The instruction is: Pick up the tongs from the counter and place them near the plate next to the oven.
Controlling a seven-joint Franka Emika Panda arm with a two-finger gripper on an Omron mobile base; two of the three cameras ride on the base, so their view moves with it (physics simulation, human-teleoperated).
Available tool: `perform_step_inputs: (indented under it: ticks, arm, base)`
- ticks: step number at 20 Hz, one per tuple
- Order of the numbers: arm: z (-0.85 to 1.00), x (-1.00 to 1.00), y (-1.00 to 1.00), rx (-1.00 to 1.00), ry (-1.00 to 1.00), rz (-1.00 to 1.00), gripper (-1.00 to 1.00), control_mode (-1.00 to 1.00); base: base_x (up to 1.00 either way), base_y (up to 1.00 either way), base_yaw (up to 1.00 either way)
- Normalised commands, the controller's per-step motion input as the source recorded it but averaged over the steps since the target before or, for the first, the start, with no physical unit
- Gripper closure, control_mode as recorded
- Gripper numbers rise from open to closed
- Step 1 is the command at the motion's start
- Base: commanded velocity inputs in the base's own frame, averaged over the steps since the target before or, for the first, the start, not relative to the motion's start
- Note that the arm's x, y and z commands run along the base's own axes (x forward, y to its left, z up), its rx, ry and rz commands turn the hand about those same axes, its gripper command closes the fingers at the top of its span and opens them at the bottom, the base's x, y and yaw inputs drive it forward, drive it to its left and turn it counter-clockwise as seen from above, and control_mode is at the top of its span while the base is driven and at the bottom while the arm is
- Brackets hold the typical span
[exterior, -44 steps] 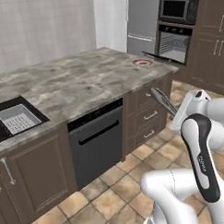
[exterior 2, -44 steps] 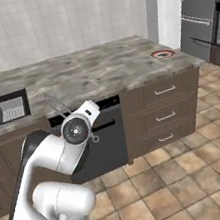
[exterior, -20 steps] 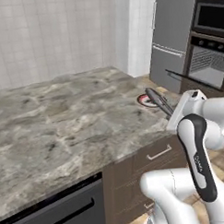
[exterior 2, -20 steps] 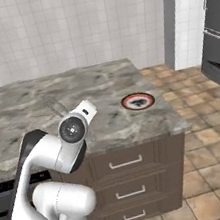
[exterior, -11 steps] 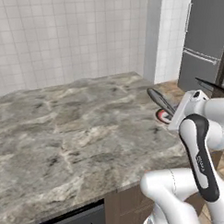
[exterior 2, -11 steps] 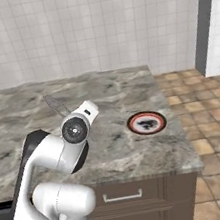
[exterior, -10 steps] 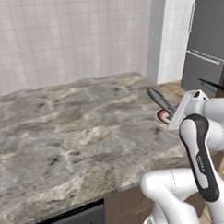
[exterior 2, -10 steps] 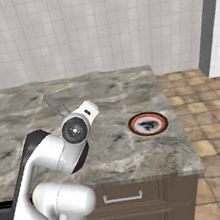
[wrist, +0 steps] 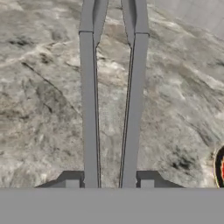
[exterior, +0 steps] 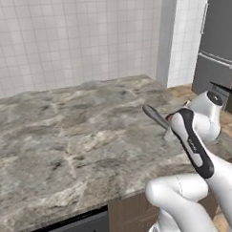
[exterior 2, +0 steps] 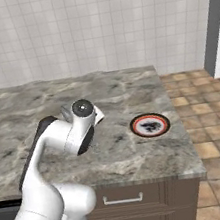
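Observation:
The tongs (wrist: 89, 109) are held in my gripper (wrist: 109, 182), which is shut on them near their joined end. Their two slim grey arms run away from the hand over the marbled counter (wrist: 39, 109). In the left base view the tongs (exterior: 155, 116) stick out to the left from behind my wrist, above the counter (exterior: 67, 148). The red-rimmed plate (exterior 2: 150, 124) lies flat near the counter's right end, to the right of my arm. Its rim (wrist: 219, 168) just enters the hand view at the right edge. Only the oven's open door is in view.
A tall grey fridge (exterior: 220, 41) stands beyond the counter's right end. A white tiled wall (exterior 2: 93, 28) runs behind the counter. Dark drawers (exterior 2: 143, 203) sit under the stone top, and tiled floor (exterior 2: 212, 130) lies to the right.
The whole picture has shifted, so the base has moved toward the counter's end; the plate now looks nearer and larger. The tongs stay held in the gripper.

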Motion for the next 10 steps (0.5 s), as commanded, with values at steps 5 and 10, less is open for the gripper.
perform_step_inputs:
  ticks: [5, 10]
  arm:
    - [-0.50, 0.60, -0.26, 0.05, 0.43, -0.13, 1.00, -1.00]
    - [-0.36, 0.60, -0.55, 0.09, 0.17, -0.18, 1.00, -1.00]
  base:
    - [0.00, 0.00, 0.00]
    - [0.00, 0.00, 0.00]
